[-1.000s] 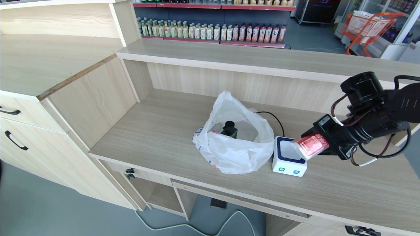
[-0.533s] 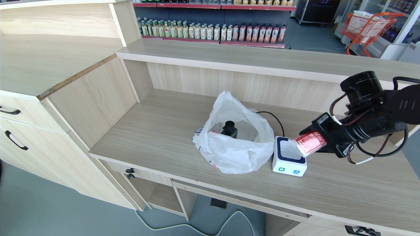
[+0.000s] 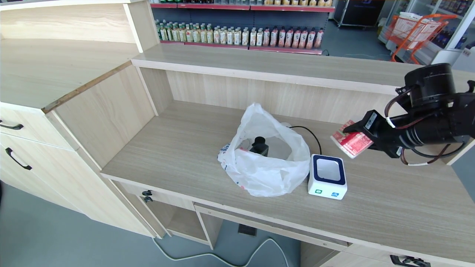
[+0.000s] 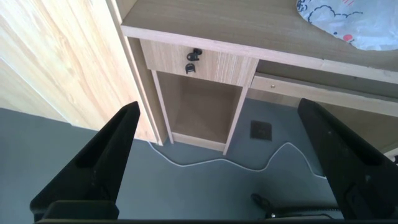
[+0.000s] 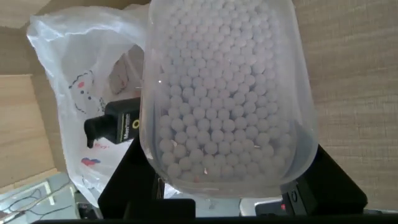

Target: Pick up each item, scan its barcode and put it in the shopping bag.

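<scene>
The right gripper (image 3: pixel 363 134) is gripping the red-labelled tub (image 3: pixel 350 144) and lifting it away from the scanner (image 3: pixel 328 177). The tub is now hanging in the air behind the scanner, to the right of the bag (image 3: pixel 265 163). The scan is probably finishing, so the bag is likely coming next.

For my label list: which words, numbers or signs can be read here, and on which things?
None reads clearly.
Black bottle in the white plastic bag: pale print, blurred.
Red-labelled clear container in the right gripper: print too small.
White square scanner: two small signs, green and blue, unreadable.
</scene>
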`<state>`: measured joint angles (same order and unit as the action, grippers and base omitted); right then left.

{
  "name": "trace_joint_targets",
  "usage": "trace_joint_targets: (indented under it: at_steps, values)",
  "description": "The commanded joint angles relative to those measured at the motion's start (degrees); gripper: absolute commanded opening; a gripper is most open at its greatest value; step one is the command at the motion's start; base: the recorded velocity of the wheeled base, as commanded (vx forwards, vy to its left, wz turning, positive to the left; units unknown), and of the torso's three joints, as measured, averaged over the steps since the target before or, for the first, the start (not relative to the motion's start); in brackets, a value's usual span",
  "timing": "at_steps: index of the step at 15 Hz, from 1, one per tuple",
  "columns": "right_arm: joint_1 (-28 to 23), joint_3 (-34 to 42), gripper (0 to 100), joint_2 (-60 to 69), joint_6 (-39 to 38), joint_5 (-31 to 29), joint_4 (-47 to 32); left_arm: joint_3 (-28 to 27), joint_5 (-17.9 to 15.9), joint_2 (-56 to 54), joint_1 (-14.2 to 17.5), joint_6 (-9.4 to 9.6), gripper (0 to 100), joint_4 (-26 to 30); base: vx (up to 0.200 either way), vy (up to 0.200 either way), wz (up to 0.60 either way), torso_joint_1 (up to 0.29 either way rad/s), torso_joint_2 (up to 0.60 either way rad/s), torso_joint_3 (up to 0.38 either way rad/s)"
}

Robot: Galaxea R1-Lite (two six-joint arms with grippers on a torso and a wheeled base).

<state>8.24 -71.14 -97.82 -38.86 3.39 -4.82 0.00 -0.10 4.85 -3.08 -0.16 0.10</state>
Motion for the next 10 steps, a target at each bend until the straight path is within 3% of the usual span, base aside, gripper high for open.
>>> trace_joint_targets:
  at_steps: [1, 3, 5, 10]
  values:
    - [0.2, 8.74, 0, 5.97, 18.03, -1.89, 16.07, 0.0, 0.01, -0.02, 0.01, -0.02, 100, -0.01, 0.0, 0.0, 0.0, 0.0, 0.0, 0.0]
    - [0.2, 13.14, 0, 7.2, 37.63, -1.89, 31.09, 0.0, 0.01, -0.02, 0.01, -0.02, 100, -0.01, 0.0, 0.0, 0.0, 0.0, 0.0, 0.0]
    - [0.2, 16.04, 0, 8.34, 46.69, -1.81, 39.36, 0.0, 0.01, -0.02, 0.01, -0.02, 100, -0.01, 0.0, 0.0, 0.0, 0.0, 0.0, 0.0]
    - [0.2, 18.76, 0, 9.05, 54.51, -1.81, 45.07, 0.0, 0.01, -0.02, 0.01, -0.02, 100, -0.01, 0.0, 0.0, 0.0, 0.0, 0.0, 0.0]
